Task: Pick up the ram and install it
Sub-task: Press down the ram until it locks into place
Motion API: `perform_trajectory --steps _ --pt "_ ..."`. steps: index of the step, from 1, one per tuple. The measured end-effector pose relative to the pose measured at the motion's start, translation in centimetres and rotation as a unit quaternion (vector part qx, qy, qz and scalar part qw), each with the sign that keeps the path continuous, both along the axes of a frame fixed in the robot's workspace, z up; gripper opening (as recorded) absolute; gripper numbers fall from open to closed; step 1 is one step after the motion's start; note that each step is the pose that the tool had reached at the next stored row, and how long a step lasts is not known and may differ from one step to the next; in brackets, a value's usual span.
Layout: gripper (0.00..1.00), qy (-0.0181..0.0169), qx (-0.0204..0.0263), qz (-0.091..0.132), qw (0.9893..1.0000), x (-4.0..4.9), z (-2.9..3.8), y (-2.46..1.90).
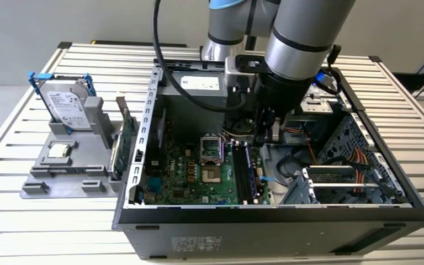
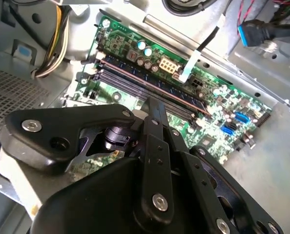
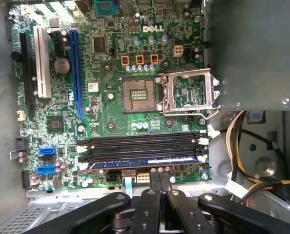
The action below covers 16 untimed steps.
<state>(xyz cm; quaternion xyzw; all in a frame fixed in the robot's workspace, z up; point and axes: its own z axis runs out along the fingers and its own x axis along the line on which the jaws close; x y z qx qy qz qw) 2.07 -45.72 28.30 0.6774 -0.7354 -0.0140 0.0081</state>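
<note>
We see ram (image 3: pixel 144 161) seated in motherboard (image 3: pixel 111 63) slot, long axis parallel to neighbouring slots, running along board edge beside hand (image 3: pixel 160 176). We count one ram stick and three empty black memory slots (image 3: pixel 142 144) in first wrist view. In exterior view, ram (image 1: pixel 247 168) stands on edge inside open computer case (image 1: pixel 271 215), which sits on slatted surface (image 1: pixel 20 232). Hand fingers (image 2: pixel 157 114) pressed together, nothing gripped; tips just beside ram.
</note>
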Motion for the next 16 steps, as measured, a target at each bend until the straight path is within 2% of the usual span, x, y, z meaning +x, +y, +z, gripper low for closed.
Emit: perform_trajectory --steps 8,16 --pt "0.0 0.0 0.0 0.0 1.0 0.0 1.85 0.0" --pt "0.0 0.0 -0.0002 0.0 1.0 0.0 2.09 0.0"
